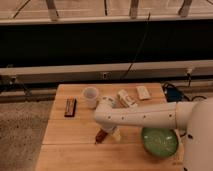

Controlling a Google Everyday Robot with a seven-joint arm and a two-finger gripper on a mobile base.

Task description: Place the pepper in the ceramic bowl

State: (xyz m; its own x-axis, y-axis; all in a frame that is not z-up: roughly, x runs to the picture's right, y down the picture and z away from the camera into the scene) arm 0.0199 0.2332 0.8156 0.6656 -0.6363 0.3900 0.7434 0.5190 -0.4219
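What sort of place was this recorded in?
Probably an indoor lab or office test area: a wooden table by a dark wall, a cable hanging down it, speckled floor. The gripper sits low over the pepper, apart from the ceramic bowl.

No legible text, brand, number or sign anywhere in view.

Dark bar (70, 106), left part of the wooden table (70, 145): faint wrapper markings, not readable.

Pale packet (127, 98) just right of the white cup (90, 96): print too blurred to read.

Second pale packet (143, 92), further right near the back edge: not readable.

Green bowl (160, 141), front right: nothing legible on rim or inside.

Gripper (106, 132), low over the table front with fingers spread, just beside the red pepper (100, 136) and left of the bowl: nothing legible on it or on the white arm.
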